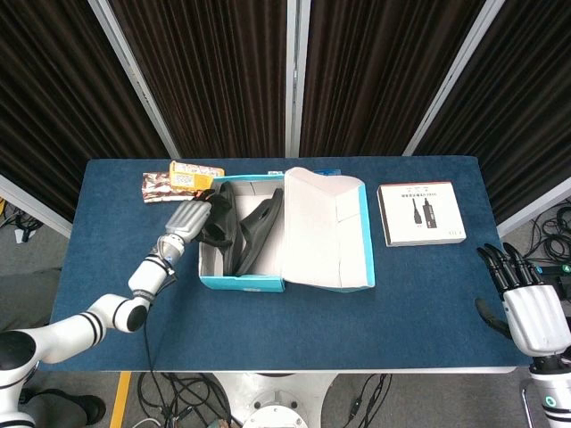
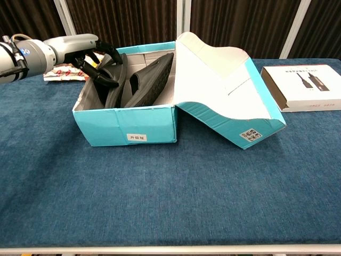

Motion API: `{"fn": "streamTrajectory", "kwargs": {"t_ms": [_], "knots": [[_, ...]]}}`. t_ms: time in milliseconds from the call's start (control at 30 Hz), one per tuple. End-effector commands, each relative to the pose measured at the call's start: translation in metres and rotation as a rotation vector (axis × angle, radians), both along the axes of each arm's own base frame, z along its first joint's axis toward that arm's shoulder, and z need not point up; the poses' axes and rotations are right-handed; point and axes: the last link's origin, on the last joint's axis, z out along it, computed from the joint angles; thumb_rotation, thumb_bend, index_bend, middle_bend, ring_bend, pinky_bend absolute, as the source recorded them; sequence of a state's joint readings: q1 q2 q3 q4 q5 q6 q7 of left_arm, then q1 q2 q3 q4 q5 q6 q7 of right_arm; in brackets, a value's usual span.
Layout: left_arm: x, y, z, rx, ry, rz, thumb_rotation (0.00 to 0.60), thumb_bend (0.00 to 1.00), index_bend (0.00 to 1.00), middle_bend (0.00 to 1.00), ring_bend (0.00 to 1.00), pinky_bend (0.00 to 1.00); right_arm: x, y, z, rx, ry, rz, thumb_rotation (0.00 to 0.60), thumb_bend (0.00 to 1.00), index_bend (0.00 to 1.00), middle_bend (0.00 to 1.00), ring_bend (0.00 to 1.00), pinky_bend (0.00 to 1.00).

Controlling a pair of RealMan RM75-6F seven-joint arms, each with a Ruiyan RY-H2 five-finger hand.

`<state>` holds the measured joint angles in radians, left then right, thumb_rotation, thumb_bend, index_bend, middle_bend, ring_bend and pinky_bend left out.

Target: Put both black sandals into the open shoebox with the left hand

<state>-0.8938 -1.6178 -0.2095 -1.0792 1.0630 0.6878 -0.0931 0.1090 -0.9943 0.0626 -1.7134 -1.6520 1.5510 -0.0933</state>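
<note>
The teal shoebox (image 1: 241,283) (image 2: 125,125) stands open at the table's centre-left, its lid (image 1: 321,232) (image 2: 224,96) folded out to the right. Both black sandals are inside it. One sandal (image 1: 254,234) (image 2: 152,80) leans on its edge in the middle. The other sandal (image 1: 221,218) (image 2: 113,80) stands against the left wall, sticking up above the rim. My left hand (image 1: 190,218) (image 2: 88,50) reaches over that wall and grips this sandal at its top. My right hand (image 1: 533,312) hangs off the table's right edge, fingers spread, holding nothing.
A flat white carton (image 1: 420,213) (image 2: 303,88) lies at the right of the blue table. Snack packets (image 1: 183,181) (image 2: 64,72) lie behind my left hand at the back left. Dark curtains close off the far side.
</note>
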Motion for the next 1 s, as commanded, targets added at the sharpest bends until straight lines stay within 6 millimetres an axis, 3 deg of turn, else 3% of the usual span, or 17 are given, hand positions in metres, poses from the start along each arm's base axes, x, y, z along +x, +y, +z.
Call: {"fn": "streamTrajectory", "kwargs": {"t_ms": [33, 333, 533, 800, 1000], "knots": [[-0.005, -0.002, -0.004, -0.003, 0.000, 0.016, 0.484, 0.11, 0.25, 0.18, 0.05, 0.21, 0.000, 0.000, 0.000, 0.000, 0.001, 0.001, 0.600, 0.24, 0.07, 0.10, 0.05, 0.24], [-0.001, -0.007, -0.010, -0.013, -0.024, 0.018, 0.488, 0.11, 0.25, 0.18, 0.05, 0.21, 0.001, 0.001, 0.000, 0.001, 0.001, 0.003, 0.600, 0.24, 0.07, 0.10, 0.05, 0.24], [0.011, -0.008, 0.001, 0.014, -0.108, 0.007, 0.485, 0.11, 0.23, 0.18, 0.05, 0.21, 0.001, 0.002, 0.002, -0.009, 0.000, 0.004, 0.600, 0.24, 0.07, 0.10, 0.05, 0.24], [0.017, -0.013, 0.044, 0.110, -0.186, -0.055, 0.457, 0.11, 0.20, 0.18, 0.05, 0.21, -0.003, 0.002, 0.004, -0.004, -0.003, -0.007, 0.600, 0.24, 0.07, 0.10, 0.05, 0.24], [-0.015, -0.026, 0.089, 0.234, -0.159, -0.027, 0.456, 0.11, 0.20, 0.18, 0.05, 0.21, -0.014, 0.001, 0.006, 0.003, -0.037, -0.037, 0.600, 0.24, 0.07, 0.11, 0.05, 0.24]]}}
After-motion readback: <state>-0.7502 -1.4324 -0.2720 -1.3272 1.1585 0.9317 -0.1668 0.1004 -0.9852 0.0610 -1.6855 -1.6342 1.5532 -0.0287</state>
